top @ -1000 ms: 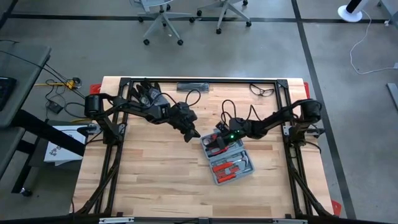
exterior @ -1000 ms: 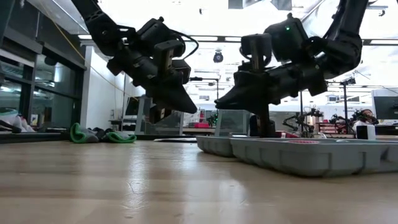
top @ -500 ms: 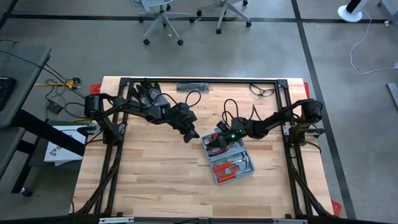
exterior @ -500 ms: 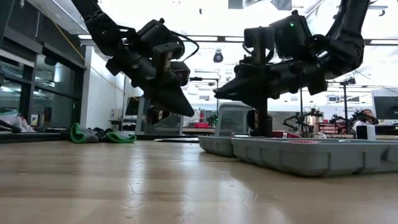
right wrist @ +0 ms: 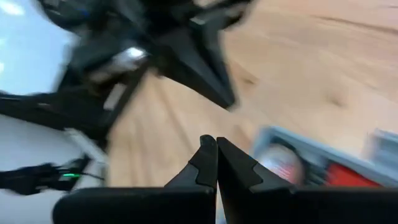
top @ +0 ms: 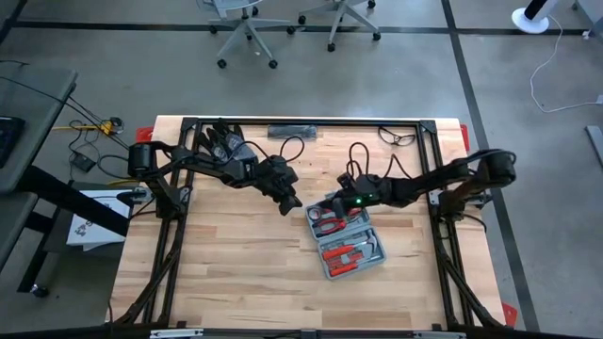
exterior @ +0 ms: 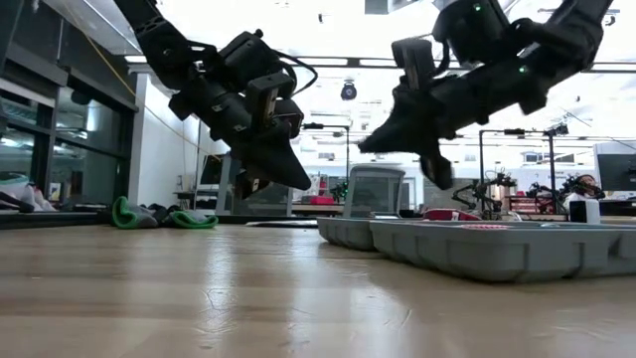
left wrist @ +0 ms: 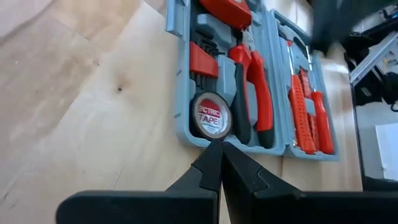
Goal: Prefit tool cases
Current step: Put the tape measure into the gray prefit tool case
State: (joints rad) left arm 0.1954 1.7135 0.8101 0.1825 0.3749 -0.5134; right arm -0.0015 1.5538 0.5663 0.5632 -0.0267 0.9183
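Note:
The blue-grey tool case (top: 369,256) lies open and flat on the wooden table, right of centre. Its two halves (exterior: 477,247) rest on their outer shells. Red-handled tools and a roll of tape (left wrist: 211,118) sit in its recesses. My left gripper (top: 288,203) is shut and hangs above the bare table just left of the case, pointing down at the tape corner (left wrist: 184,127). My right gripper (top: 326,204) is shut and hovers over the case's far half, clear of it (exterior: 370,145). The right wrist view is blurred; it shows the case (right wrist: 292,148) and my left gripper (right wrist: 205,68) beyond.
Dark gloves (top: 220,141) lie at the far left of the table, and a flat dark object (top: 294,130) and a pair of glasses (top: 396,138) lie along the far edge. Black frame rails (top: 174,235) run along the table's sides. Bare wood lies near and left of the case.
My right gripper has risen above the open case and tipped up toward level, staying shut. The case has not moved. My left gripper has kept still.

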